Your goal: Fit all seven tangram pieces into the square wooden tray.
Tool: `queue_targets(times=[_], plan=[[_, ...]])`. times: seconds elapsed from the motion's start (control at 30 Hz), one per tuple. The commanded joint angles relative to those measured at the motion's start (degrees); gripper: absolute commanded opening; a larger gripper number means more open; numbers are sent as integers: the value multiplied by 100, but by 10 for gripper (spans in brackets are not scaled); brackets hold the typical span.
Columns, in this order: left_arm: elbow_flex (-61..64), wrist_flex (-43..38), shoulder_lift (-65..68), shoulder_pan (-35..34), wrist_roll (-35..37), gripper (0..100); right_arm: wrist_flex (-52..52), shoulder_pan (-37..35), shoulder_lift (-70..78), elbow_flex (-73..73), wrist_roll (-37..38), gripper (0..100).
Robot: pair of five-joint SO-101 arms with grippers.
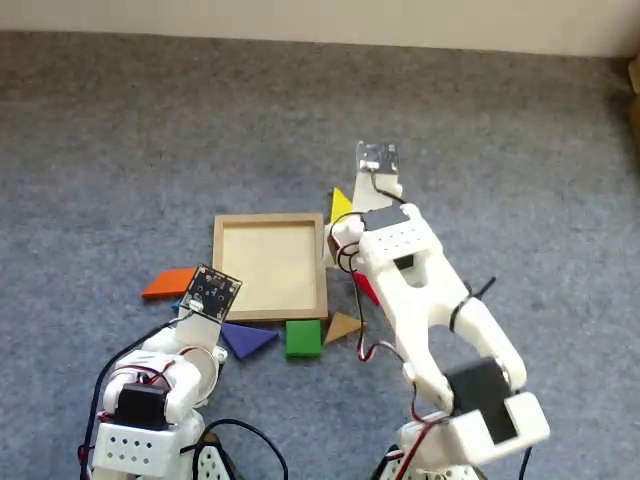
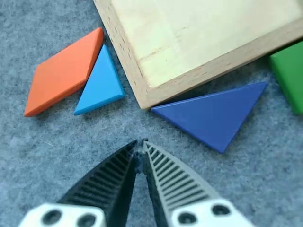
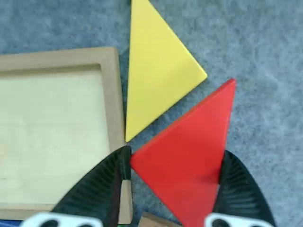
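Observation:
The square wooden tray point(image 1: 270, 265) lies empty mid-carpet. My right gripper point(image 3: 176, 153) is at the tray's right rim, shut on the red triangle point(image 3: 189, 161), one finger against each side of it. The yellow triangle point(image 3: 158, 66) lies just beyond, touching the rim; in the high view the yellow triangle point(image 1: 341, 205) is at the tray's far right corner. My left gripper point(image 2: 140, 142) is shut and empty, hovering off the tray's near left corner. An orange parallelogram point(image 2: 64, 71), a light blue triangle point(image 2: 101, 84), a dark blue triangle point(image 2: 213, 113) and a green square point(image 2: 289, 80) lie around it.
A tan triangle point(image 1: 343, 326) lies right of the green square point(image 1: 303, 338) along the tray's near edge. The right arm point(image 1: 430, 300) stretches over the carpet right of the tray. Open grey carpet extends behind and to the left.

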Motion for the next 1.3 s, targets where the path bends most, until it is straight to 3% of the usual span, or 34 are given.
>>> queue_targets(times=[0.0,0.33,0.6,0.73,0.87,1.27], plan=[[110,9,-286,-31,26,6,48,-180,-602,-154,-9,170],[110,9,-286,-31,26,6,-75,-1209,-629,-215,-62,170],[110,9,-286,-31,26,6,-1385,-1868,-620,-154,-62,170],[110,9,-286,-31,26,6,-1464,-1895,-611,-154,-149,170],[110,9,-286,-31,26,6,-1464,-1877,-602,-154,-738,170],[110,9,-286,-31,26,6,-1455,-1666,743,-207,-747,173]])
